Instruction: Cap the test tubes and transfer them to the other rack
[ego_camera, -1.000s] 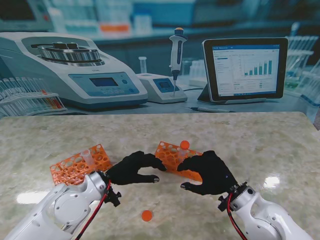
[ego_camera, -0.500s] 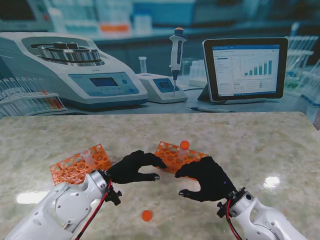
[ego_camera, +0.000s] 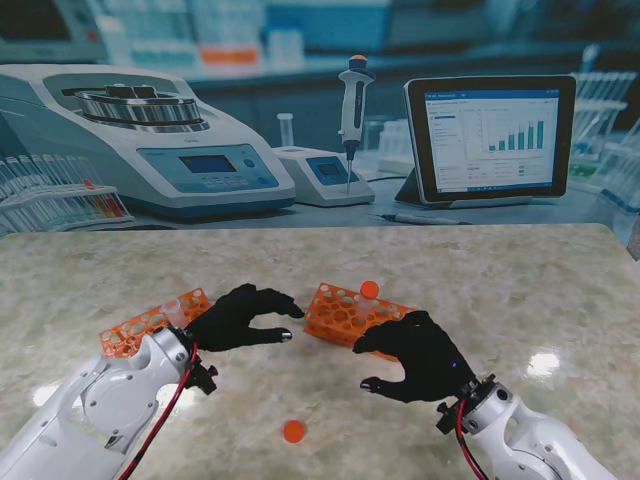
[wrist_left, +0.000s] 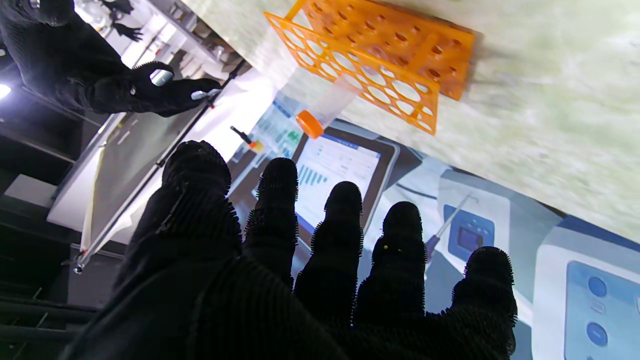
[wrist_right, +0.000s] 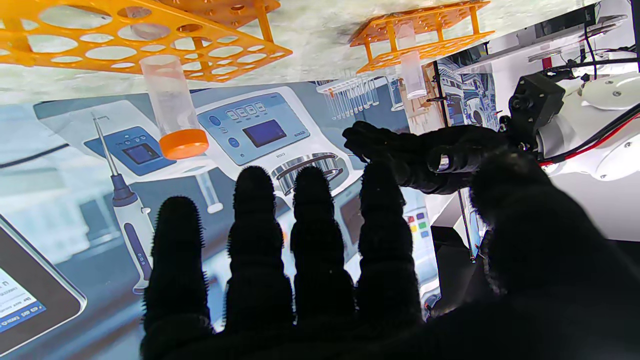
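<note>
Hovering empty, left hand (ego_camera: 235, 316) and right hand (ego_camera: 415, 352), fingers loosely spread; uncapped tube (ego_camera: 172, 309) in left rack (ego_camera: 150, 322), loose cap (ego_camera: 293, 431) bottom center. Risk: knocking capped tube (ego_camera: 368, 296) in center rack (ego_camera: 345, 312).

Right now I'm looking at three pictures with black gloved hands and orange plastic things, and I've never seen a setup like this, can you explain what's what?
The black gloves are a robot's two five-fingered hands on white arms. One picture looks down from a stand above its shoulders; the other two come from wrist cameras looking along the fingers, shown upside down.

On the marble table stand two orange test-tube racks. The right rack holds a tube with an orange cap. The left rack holds an uncapped tube. A loose orange cap lies nearer to me.

The left hand hovers between the racks; the right hand is by the right rack. Both are open and hold nothing. The lab machines behind look like a printed backdrop.
</note>
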